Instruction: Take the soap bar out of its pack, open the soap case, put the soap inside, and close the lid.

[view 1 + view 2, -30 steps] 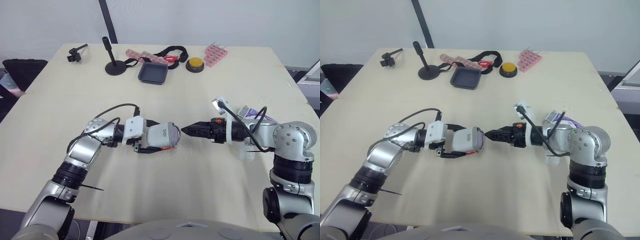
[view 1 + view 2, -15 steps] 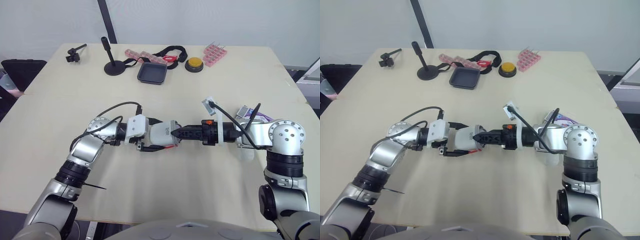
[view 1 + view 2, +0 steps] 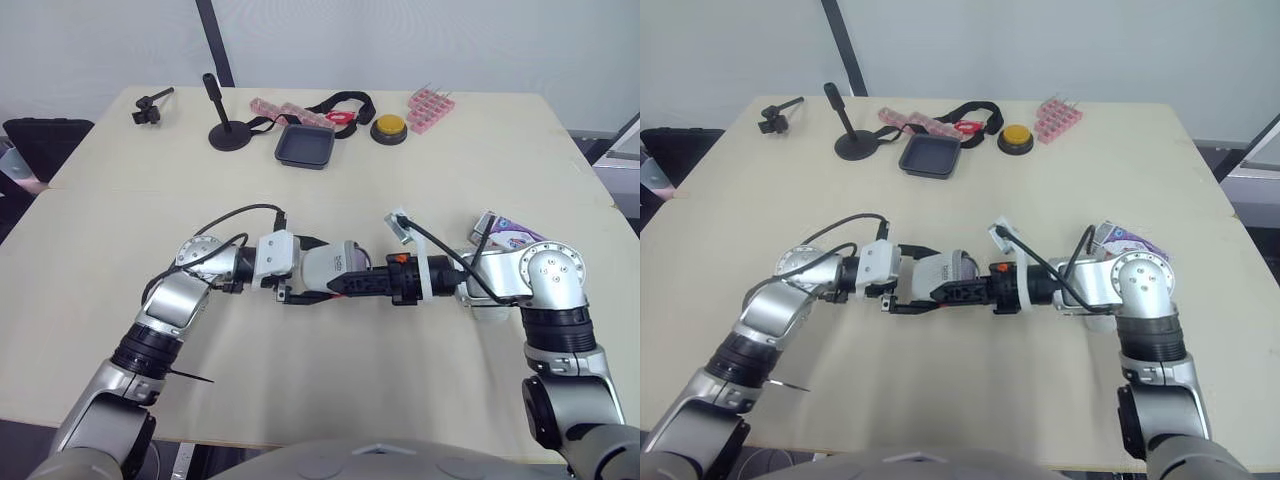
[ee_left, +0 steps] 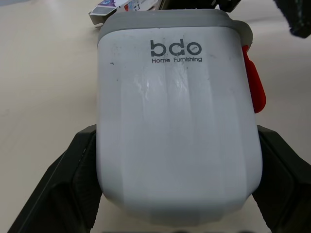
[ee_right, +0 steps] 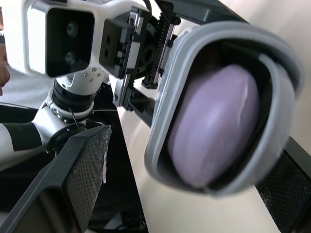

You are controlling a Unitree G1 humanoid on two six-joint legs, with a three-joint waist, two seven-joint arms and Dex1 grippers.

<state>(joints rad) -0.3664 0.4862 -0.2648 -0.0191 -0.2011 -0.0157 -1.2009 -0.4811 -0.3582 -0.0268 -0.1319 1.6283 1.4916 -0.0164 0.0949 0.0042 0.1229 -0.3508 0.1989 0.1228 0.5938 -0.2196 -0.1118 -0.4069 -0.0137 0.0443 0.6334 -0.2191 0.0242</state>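
Left wrist view: left jaws are clamping the case [image 4: 177, 121] by its sides. Right jaws are standing apart at its open end, where the soap [image 5: 214, 126] is sitting inside.

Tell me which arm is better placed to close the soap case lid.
Right. The left gripper has its jaws clamped on the soap case, while the right gripper, jaws open, is at the case's open end, where the purple soap bar lies inside.
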